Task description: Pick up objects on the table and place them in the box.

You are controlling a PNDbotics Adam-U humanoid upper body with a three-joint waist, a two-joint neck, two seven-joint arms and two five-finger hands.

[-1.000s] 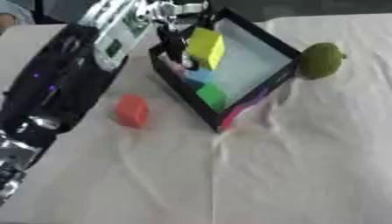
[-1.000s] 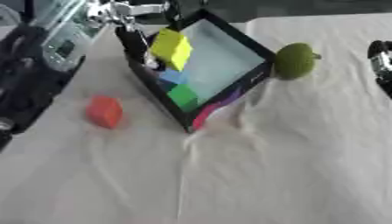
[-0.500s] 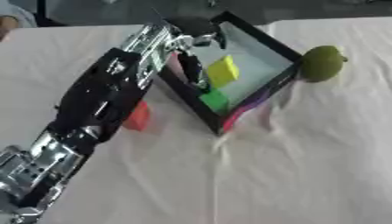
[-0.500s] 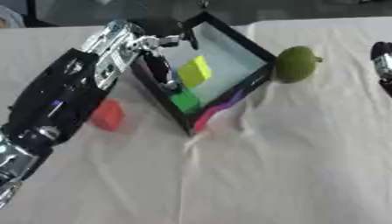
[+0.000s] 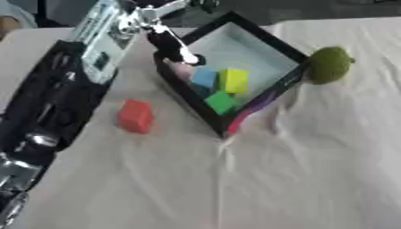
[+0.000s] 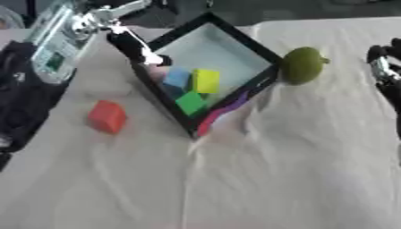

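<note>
The black-rimmed box with a pale blue floor stands tilted at the upper middle. Inside it lie a blue cube, a yellow cube and a green cube. My left hand hangs over the box's left rim, open, holding nothing, with one finger pointing down into the box. A red cube sits on the cloth left of the box. A green round fruit rests against the box's right side. My right hand shows at the right edge, open and idle.
My left arm lies across the left side of the table, close to the red cube. A white creased cloth covers the table. The box's near corner shows a pink and purple side.
The yellow cube, held over the box a second ago, now lies inside it. My left hand has let go and drawn back to the box's left rim.
</note>
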